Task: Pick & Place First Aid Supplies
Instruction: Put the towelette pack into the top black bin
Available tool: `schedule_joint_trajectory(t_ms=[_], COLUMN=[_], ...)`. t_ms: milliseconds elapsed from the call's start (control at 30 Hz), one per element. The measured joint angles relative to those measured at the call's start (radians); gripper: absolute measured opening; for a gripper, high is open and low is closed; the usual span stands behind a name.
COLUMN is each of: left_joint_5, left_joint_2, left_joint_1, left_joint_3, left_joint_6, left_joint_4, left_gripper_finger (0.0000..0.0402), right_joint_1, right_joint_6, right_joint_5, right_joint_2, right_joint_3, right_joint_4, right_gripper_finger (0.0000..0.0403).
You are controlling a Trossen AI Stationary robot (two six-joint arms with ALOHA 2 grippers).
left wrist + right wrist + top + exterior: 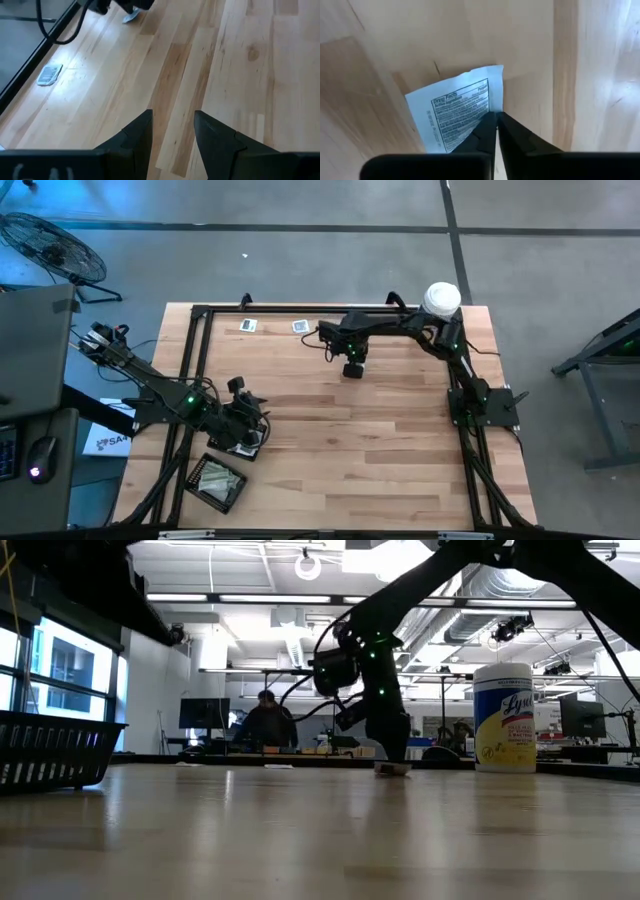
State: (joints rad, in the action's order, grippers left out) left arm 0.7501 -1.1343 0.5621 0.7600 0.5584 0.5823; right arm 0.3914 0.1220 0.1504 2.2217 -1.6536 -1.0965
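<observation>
My right gripper (353, 370) stands toward the table's far side, pointing down, shut on a white packet (457, 110) printed "Drug Facts". The low view shows that gripper (393, 762) down at the table top with the packet (393, 769) under it. Two more small packets (249, 326) (300, 327) lie flat near the far edge; one packet (49, 75) also shows in the left wrist view. My left gripper (247, 430) is open over bare wood near the table's left side, its fingers (172, 127) touching nothing. My right gripper pinches the packet between its two fingertips (487, 127) at one edge (492, 102), near a corner. The fingers come from above, pointing down. The packet spreads out flat to one side of the fingertips, and in the low view it sits at the table surface.
A black mesh tray (218, 482) holding several packets sits at the near left corner, beside my left gripper. A large white canister (441, 298) (503, 718) stands at the far right corner. A black frame (195, 360) runs along the table's edges. Bare wood fills the middle and near right.
</observation>
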Motion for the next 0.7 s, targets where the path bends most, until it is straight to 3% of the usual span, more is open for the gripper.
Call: schedule_joint_trajectory(t_ms=[267, 533, 700], left_joint_5=[-0.152, -0.507, -0.589], left_joint_2=[-0.001, -0.001, -0.007], left_joint_1=[-0.155, -0.349, -0.423], left_joint_3=[-0.104, -0.237, -0.305], left_joint_6=[-0.021, -0.186, -0.152], left_joint_4=[-0.129, -0.616, -0.851], left_gripper_finger=[0.0140, 0.0140, 0.0140], right_joint_1=[-0.107, -0.255, -0.371], right_joint_6=[-0.068, -0.163, -0.248], right_joint_5=[0.114, 0.249, 0.365], right_joint_2=[-0.076, -0.141, -0.171], right_joint_3=[0.002, 0.001, 0.001], right_joint_4=[-0.029, -0.020, 0.059], right_gripper_finger=[0.0004, 0.0001, 0.0001])
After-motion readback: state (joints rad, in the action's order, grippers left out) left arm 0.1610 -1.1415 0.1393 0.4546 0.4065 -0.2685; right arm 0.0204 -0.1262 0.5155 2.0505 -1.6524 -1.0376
